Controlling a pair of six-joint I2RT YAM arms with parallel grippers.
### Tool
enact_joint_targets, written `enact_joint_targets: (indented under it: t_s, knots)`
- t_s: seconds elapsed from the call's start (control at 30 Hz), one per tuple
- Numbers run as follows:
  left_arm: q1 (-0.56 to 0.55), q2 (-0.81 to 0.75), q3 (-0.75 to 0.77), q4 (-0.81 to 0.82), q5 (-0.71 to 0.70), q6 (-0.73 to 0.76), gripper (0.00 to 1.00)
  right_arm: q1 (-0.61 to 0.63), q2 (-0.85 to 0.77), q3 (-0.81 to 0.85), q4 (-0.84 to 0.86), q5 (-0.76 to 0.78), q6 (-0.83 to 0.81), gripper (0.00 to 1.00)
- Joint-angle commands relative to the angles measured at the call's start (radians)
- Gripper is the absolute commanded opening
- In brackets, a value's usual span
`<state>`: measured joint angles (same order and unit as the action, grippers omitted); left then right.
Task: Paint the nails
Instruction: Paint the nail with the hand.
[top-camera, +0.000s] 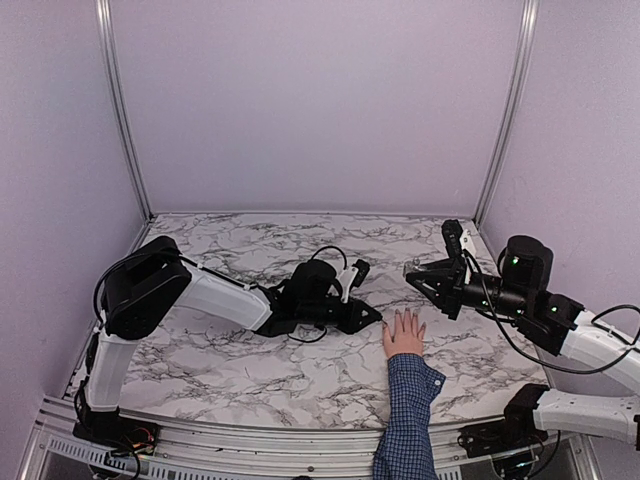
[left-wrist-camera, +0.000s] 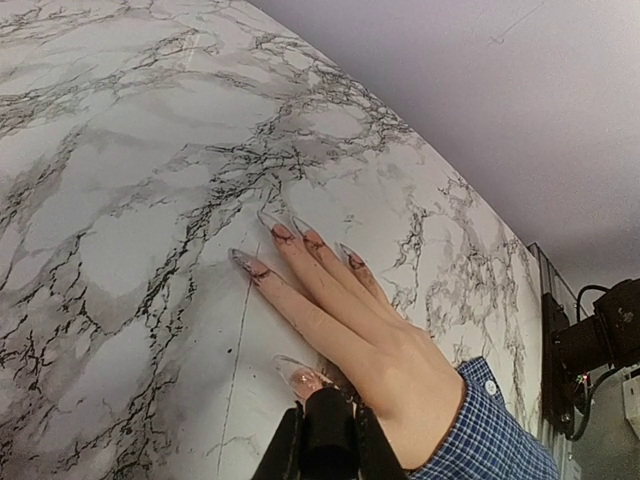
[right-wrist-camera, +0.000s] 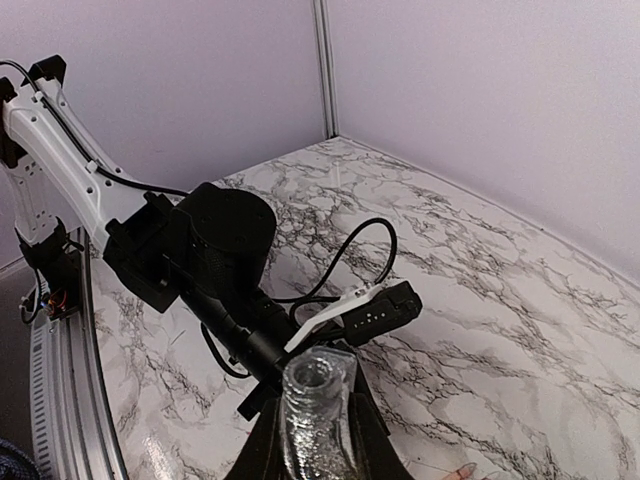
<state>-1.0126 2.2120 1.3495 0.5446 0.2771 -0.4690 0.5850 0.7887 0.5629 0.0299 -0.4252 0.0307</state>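
Note:
A pale hand (top-camera: 404, 333) in a blue checked sleeve (top-camera: 405, 410) lies flat on the marble table, fingers spread. Its nails are long, clear and pointed, with dark reddish streaks on the finger ones (left-wrist-camera: 279, 228). The thumb nail (left-wrist-camera: 297, 373) shows a pinkish sheen. My left gripper (left-wrist-camera: 328, 420) is shut on a black cap (left-wrist-camera: 328, 432), whose front end sits right at the thumb nail. Whatever hangs under the cap is hidden. My right gripper (right-wrist-camera: 318, 405), hovering right of the hand (top-camera: 415, 273), is shut on an open, glittery grey bottle (right-wrist-camera: 318, 385).
The marble tabletop (top-camera: 250, 350) is walled by lilac panels at the back and sides. The left arm's wrist and cable (right-wrist-camera: 215, 250) fill the right wrist view. The right arm's black body (left-wrist-camera: 600, 340) stands beyond the sleeve in the left wrist view.

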Motion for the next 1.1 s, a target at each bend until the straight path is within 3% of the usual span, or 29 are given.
enact_joint_targets:
  t_s: [0.0,1.07]
  knots:
    - [-0.003,0.027,0.024,-0.03,-0.01,-0.005,0.0,-0.008,-0.011,0.006,0.03,0.005,0.011,0.0]
    - [0.002,0.065,0.079,-0.067,-0.036,0.002,0.0,-0.008,-0.015,0.005,0.031,0.006,0.012,0.0]
